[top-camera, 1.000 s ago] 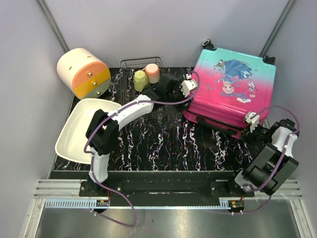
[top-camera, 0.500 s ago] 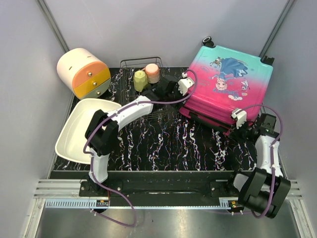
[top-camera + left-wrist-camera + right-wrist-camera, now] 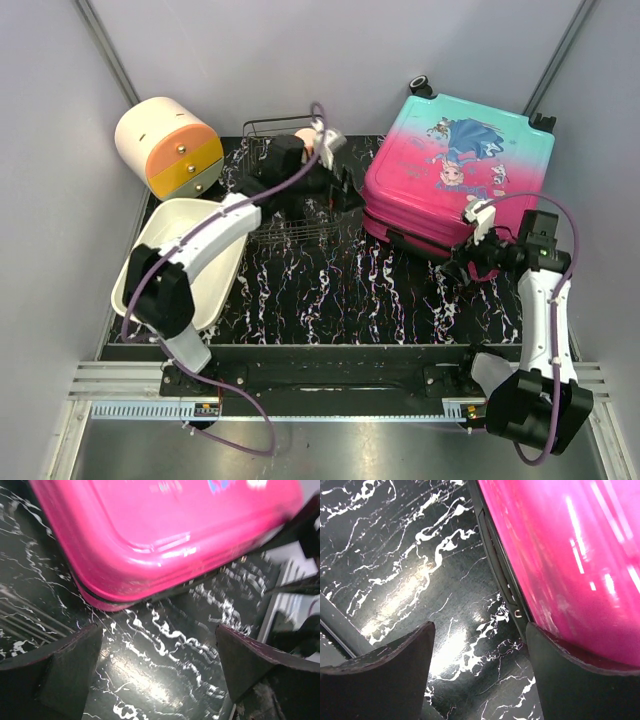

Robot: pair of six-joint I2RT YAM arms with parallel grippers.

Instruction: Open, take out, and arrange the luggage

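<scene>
- Fingers (image 3: 65,670) of our left gripper (image 3: 160,655) stand wide apart. Only the black marbled table (image 3: 165,680) shows between them. A pink corner of the luggage (image 3: 165,535) lies just beyond them, across the top of the left wrist view.
- Our right gripper (image 3: 477,655) is spread open too and holds nothing. The luggage's black zipper trim (image 3: 495,565) runs down the middle of the right wrist view, and the pink shell fills the upper right. We cannot tell whether the right-hand finger touches the shell.
- From above, our right gripper sits at the luggage's near edge, right of centre. Our left gripper is just beside its left side, near top centre.
- We see the luggage flat on the table in the upper right of the top view. Its lid is down and its cartoon print faces up, with the pink end nearer and the teal end farther.
- At the left lies a white tray (image 3: 165,235), and our left arm crosses over it.
- Beyond the left gripper stands a wire basket (image 3: 262,127) with a pink cup (image 3: 303,136) at its far side. A white-and-orange drawer box (image 3: 165,145) sits in the upper left.
</scene>
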